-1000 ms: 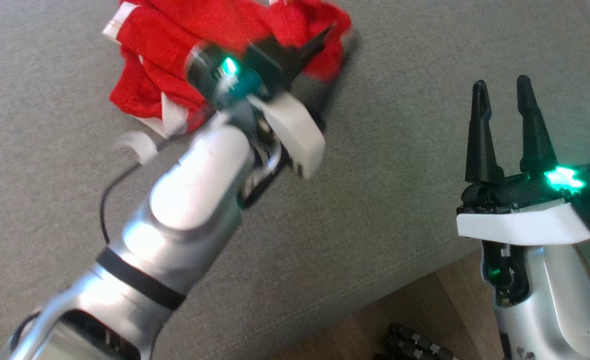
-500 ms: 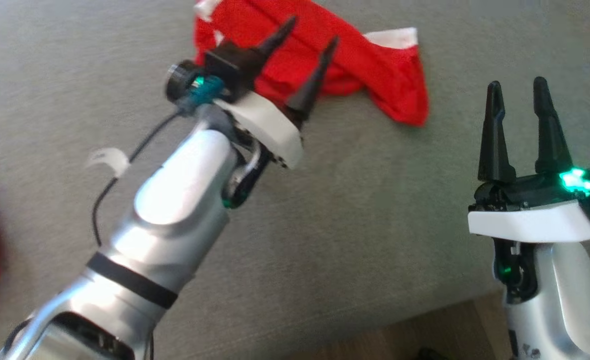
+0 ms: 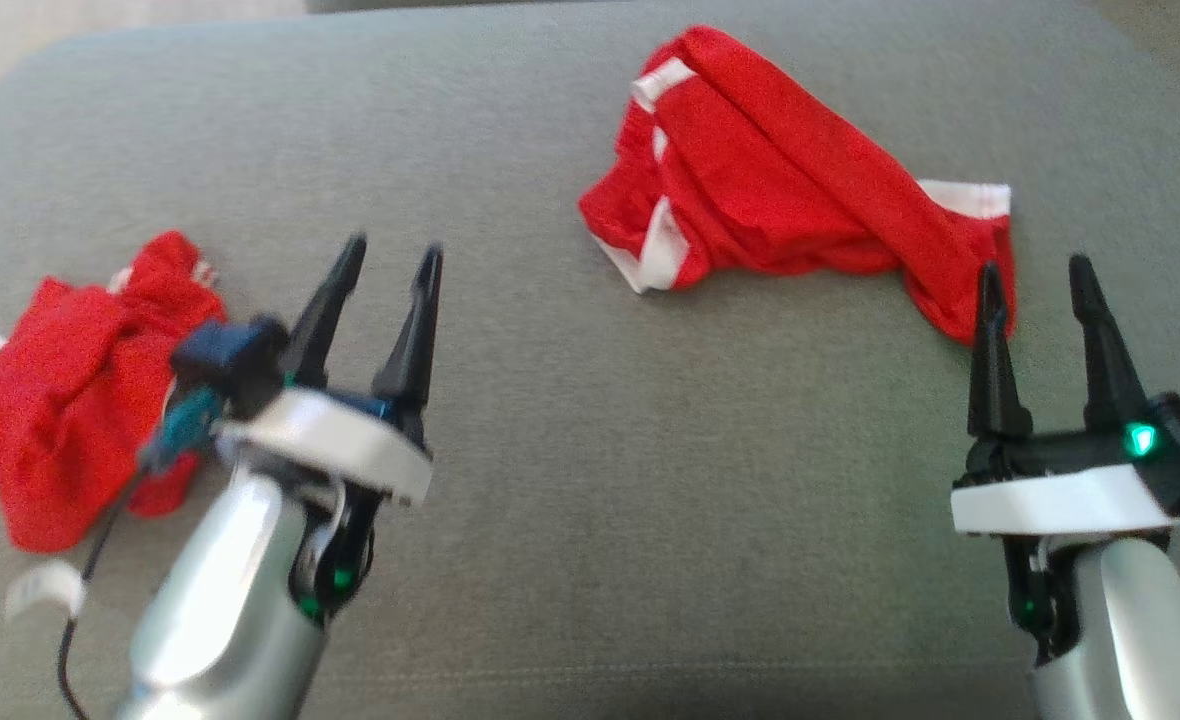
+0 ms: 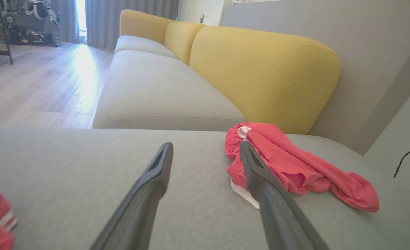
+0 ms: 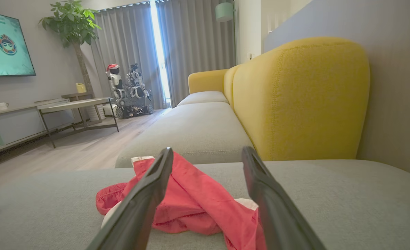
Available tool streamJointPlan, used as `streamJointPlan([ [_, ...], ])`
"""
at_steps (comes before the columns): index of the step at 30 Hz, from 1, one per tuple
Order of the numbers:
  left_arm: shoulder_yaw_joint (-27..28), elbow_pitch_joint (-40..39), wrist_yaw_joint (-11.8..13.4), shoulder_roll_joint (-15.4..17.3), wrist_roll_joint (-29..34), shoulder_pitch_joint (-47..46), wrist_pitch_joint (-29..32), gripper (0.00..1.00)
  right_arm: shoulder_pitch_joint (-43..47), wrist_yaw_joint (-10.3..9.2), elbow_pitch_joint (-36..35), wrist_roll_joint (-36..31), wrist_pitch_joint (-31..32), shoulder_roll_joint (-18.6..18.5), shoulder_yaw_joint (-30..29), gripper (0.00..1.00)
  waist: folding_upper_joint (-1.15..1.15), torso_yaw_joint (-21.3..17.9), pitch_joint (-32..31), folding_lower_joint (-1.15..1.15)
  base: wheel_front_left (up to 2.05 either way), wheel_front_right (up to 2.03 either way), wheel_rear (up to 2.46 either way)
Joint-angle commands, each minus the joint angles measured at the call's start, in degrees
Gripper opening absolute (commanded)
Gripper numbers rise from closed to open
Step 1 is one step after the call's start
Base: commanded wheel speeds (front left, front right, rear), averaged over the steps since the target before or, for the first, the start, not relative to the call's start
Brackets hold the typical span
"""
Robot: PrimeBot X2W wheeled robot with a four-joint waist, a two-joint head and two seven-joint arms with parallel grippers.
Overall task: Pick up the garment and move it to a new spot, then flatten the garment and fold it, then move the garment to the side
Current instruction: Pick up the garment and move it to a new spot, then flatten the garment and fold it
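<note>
Hovering low over the grey sofa cushion (image 3: 590, 480), both grippers are empty. Left gripper (image 3: 393, 247): jaws spread wide, nothing between them, and the red garment (image 3: 790, 200) sits well ahead of its fingertips, off to the right-hand side. Right gripper (image 3: 1035, 265): jaws wide apart too, and the garment's nearest end, the white-hemmed leg, lies just past the tips on the left finger's side. The garment is a rumpled band lying free on the cushion, so I'd call the pick-up-and-relocate part done. There's nothing flat about it, though, so spreading it out, folding it and shifting it aside are all to come. A second red bundle (image 3: 70, 420) lies just outside the left gripper's left finger.
</note>
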Motion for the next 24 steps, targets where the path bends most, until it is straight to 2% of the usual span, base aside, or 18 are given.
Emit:
streamJointPlan([
  [1,3.7,-3.18,-0.46,0.46,0.79,0.58,-0.3,1.0,-0.07,-0.04,-1.19,-0.52,-0.34,-0.29,0.79,1.0,0.0,3.16,-2.8,0.0,0.0,0.0,0.0],
  [6,9.6,-5.73,-1.48,-3.22,2.67,8.69,-0.31,1.0,1.42,-0.04,0.02,-1.17,-0.34,-0.29,0.09,1.0,0.0,4.79,-3.77,0.0,0.0,0.0,0.0],
  [11,13.59,-7.38,-3.06,-6.44,4.59,12.76,-0.31,1.0,1.66,-0.04,0.89,-1.51,-0.34,-0.29,0.16,1.0,0.0,5.75,-4.39,0.0,0.0,0.0,0.0],
  [19,14.83,-7.92,-4.59,-7.57,6.54,13.04,-0.31,1.0,0.67,-0.04,1.28,-3.54,-0.34,-0.29,1.33,1.0,0.0,7.7,-4.12,0.0,0.0,0.0,0.0],
  [24,14.11,-7.85,-4.98,-7.66,5.02,13.0,-0.31,1.0,-2.79,-0.04,2.34,-5.69,0.94,-0.29,4.24,1.0,0.0,9.31,-2.55,0.0,0.0,0.0,0.0],
])
